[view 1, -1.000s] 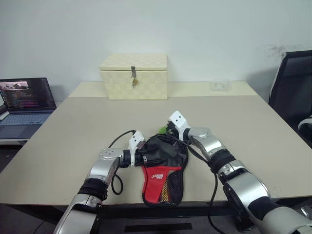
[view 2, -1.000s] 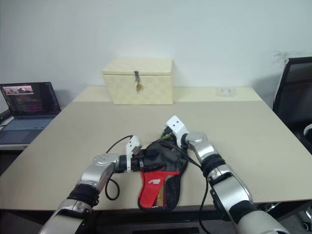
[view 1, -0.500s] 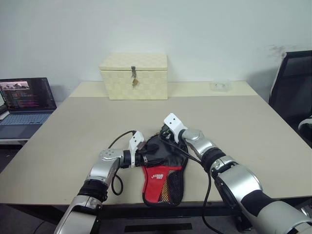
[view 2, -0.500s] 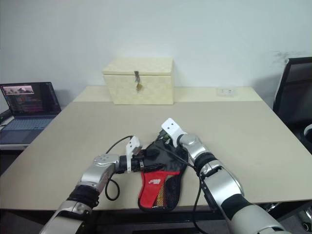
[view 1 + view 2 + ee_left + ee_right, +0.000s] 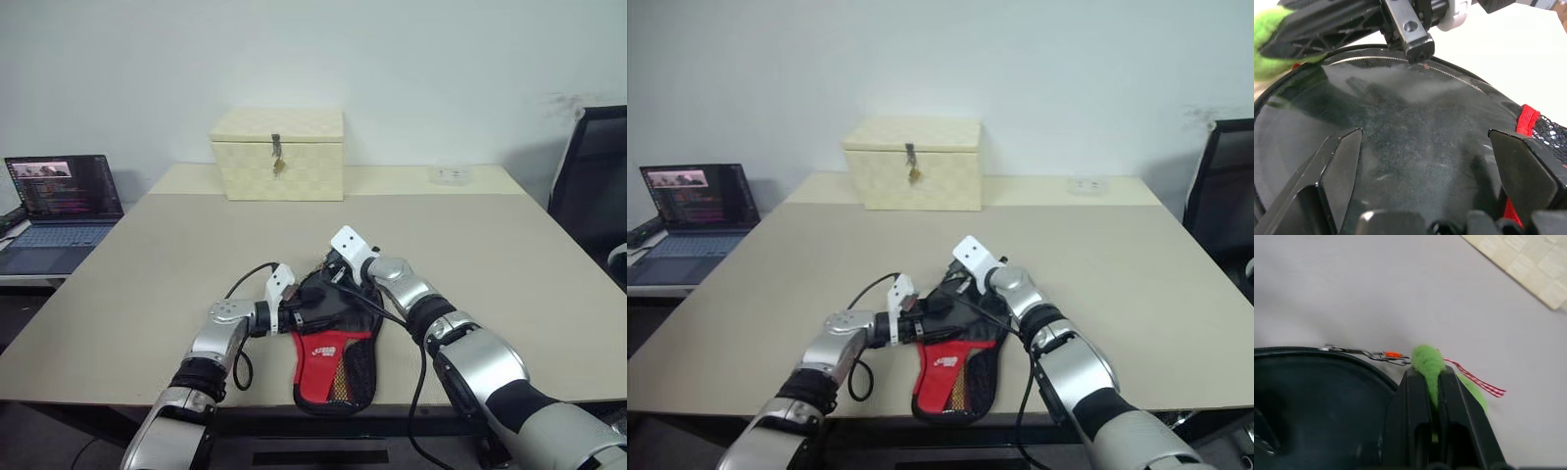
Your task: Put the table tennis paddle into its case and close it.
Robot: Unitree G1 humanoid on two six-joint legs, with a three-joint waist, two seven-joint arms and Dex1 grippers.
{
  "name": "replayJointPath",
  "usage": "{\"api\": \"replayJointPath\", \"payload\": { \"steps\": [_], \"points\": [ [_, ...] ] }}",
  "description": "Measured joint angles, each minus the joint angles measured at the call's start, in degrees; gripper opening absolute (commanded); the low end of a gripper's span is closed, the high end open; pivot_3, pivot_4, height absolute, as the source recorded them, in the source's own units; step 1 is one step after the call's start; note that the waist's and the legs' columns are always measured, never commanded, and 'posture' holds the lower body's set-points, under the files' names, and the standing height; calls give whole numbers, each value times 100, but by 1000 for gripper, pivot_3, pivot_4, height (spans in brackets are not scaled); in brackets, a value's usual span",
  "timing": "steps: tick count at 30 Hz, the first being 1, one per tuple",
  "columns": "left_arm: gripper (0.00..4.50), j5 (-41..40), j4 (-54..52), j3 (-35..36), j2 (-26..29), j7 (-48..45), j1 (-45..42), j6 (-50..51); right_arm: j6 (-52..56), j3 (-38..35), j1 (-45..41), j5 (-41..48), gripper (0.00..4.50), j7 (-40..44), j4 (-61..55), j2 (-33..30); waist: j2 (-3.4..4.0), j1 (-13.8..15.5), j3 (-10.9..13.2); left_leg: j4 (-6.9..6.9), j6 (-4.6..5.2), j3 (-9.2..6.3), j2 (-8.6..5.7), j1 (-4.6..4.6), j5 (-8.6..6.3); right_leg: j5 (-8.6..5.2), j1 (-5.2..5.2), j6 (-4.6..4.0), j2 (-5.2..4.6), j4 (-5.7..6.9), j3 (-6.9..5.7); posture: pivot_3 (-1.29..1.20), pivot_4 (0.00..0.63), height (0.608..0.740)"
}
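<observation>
Case point(image 5: 333, 338) lying flat near the worktop's point(image 5: 147, 264) front edge, right fingers point(image 5: 1422, 404) pinching the green fuzzy zip pull point(image 5: 1429, 363) at its far rim, left fingers point(image 5: 1337, 171) spread over its black face.

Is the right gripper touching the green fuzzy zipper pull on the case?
Touching. The right wrist view shows the right gripper shut on the green fuzzy pull, which is chained to the case zipper.
</observation>
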Motion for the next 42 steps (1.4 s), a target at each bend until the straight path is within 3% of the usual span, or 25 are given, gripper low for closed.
{"api": "replayJointPath", "payload": {
  "steps": [4,8,16,22,28,38,42],
  "points": [
    [4500,44,263,9,-58,0,-79,-169,-69,-4,-2,-26,25,59,-1,-322,12,10,-7,1,2,3,-3,13,1,3,13,5,-1,0,1,0,150,740],
    [4500,121,475,11,-115,21,-126,-288,-70,-5,-1,-26,25,100,-25,-488,16,10,-5,-12,3,0,-4,85,1,-3,92,11,-1,-19,0,0,150,740],
    [4500,160,618,12,-203,6,-187,-387,-86,-3,308,-38,25,203,-301,-857,21,21,-7,-11,3,-7,-7,86,1,-13,102,31,-4,-25,3,0,150,740],
    [4500,168,642,13,-252,10,-205,-389,-69,-2,775,-64,25,480,-947,-1488,25,39,-9,-11,3,-12,-14,84,1,-13,108,37,-8,-38,-1,0,150,740],
    [4500,171,677,22,-320,-1,-238,-358,738,-137,1931,215,25,1452,-2998,-2426,51,60,-15,-21,4,-23,-16,84,0,-8,132,52,-9,-86,-10,0,150,740],
    [4500,191,940,72,-569,-37,-479,-271,4009,-585,4266,1698,25,3368,-8072,-4179,64,195,-14,-25,6,-42,-72,79,-2,-6,157,81,-29,-140,-25,0,150,740],
    [4500,232,1078,71,-651,-49,-575,-294,4874,-786,5014,2345,25,3707,-9385,-4728,66,213,-16,-26,6,-51,-74,76,-2,7,179,104,-40,-188,-33,0,150,740]
  ]
}}
